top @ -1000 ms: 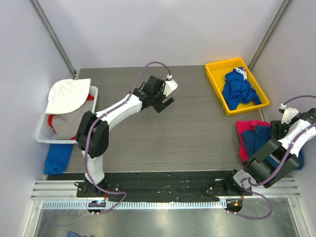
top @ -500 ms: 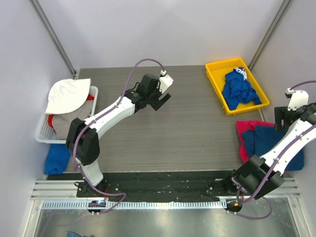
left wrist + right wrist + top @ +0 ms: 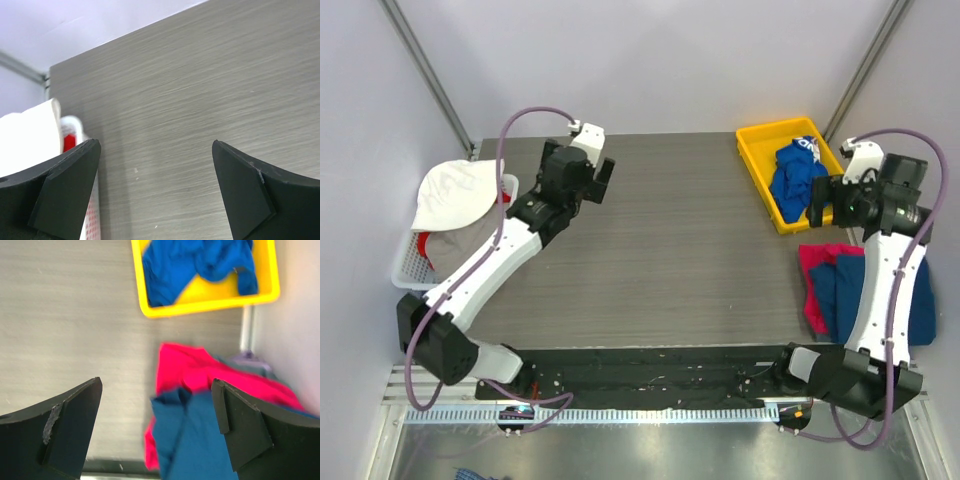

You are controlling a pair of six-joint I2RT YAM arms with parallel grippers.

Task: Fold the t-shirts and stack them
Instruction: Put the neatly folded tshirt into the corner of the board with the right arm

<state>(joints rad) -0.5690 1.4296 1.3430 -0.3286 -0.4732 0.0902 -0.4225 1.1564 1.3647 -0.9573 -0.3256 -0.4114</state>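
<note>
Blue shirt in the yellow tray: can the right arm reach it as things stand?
Probably yes. The right tool hangs open close to the yellow tray, the blue shirt lies uncovered in it, and nothing stands between them.

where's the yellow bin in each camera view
Top external: the yellow bin sits at the far right, with the royal-blue shirt inside it.
Left wrist: not in it.
Right wrist: the bin runs along the top edge.
Shared landmark: the magenta-pink shirt lying just outside the bin.
</note>
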